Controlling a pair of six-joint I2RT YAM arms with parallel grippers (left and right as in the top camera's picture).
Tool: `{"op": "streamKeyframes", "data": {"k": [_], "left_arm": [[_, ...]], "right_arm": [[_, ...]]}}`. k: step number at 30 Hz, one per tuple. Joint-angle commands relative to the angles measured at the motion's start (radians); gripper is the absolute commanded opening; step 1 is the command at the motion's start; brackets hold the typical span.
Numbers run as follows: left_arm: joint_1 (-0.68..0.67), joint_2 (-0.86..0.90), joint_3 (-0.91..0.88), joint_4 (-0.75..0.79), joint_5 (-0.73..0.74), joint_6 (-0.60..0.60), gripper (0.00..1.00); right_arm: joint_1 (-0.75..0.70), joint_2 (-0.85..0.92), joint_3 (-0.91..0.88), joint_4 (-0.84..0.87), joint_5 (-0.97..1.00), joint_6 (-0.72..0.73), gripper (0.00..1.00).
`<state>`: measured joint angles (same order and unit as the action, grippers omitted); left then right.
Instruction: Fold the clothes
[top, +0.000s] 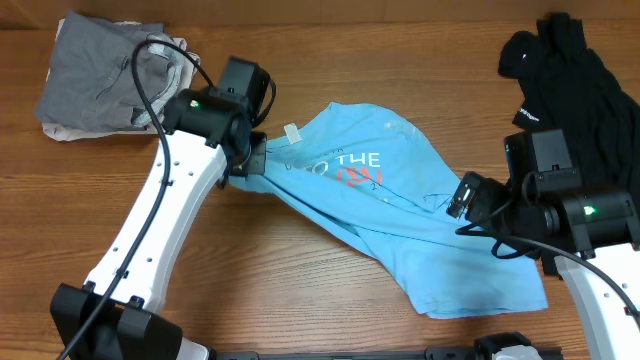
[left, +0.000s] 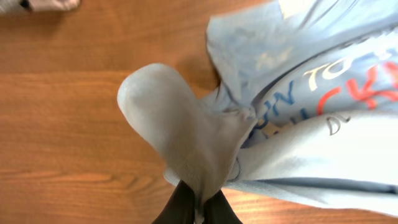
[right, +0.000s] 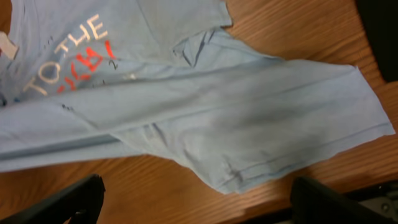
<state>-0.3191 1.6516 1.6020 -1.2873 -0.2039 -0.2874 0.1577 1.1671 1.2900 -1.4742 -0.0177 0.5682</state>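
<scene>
Pinching a bunched fold of the shirt (left: 311, 143), the left gripper (left: 198, 208) has its fingers pressed together on the cloth at the shirt's left end. The right gripper (right: 196, 190) hangs spread wide just beside the opposite hem, holding nothing. Farther back on the table (top: 300, 300) lie a grey pile (top: 100, 75), left, and a black pile (top: 570, 70), right.

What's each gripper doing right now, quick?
Left gripper: closed, pinching a bunched fold of the blue T-shirt.
Right gripper: open, holding nothing, above the same shirt.
</scene>
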Motion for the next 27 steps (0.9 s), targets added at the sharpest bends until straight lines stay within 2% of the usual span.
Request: {"op": "streamKeyframes", "data": {"k": [1, 5, 9, 17, 21, 27], "left_arm": [[0.005, -0.003, 0.076, 0.018, -0.036, 0.019, 0.04], [0.005, -0.003, 0.083, 0.085, -0.035, 0.019, 0.04], [0.005, -0.003, 0.083, 0.145, -0.035, 0.019, 0.04], [0.005, -0.003, 0.083, 0.17, -0.032, 0.019, 0.04], [0.005, -0.003, 0.083, 0.17, -0.032, 0.019, 0.04], [0.005, -0.003, 0.083, 0.169, -0.032, 0.019, 0.04]], "right_arm": [[-0.001, -0.005, -0.019, -0.024, -0.125, -0.042, 1.0], [0.01, -0.005, -0.092, -0.034, -0.214, -0.089, 0.98], [0.1, -0.005, -0.23, -0.008, -0.233, -0.093, 0.92], [0.352, -0.005, -0.48, 0.261, -0.251, 0.039, 0.84], [0.413, 0.008, -0.579, 0.415, -0.238, 0.079, 0.84], [0.439, 0.066, -0.676, 0.528, -0.203, 0.148, 0.82]]}}
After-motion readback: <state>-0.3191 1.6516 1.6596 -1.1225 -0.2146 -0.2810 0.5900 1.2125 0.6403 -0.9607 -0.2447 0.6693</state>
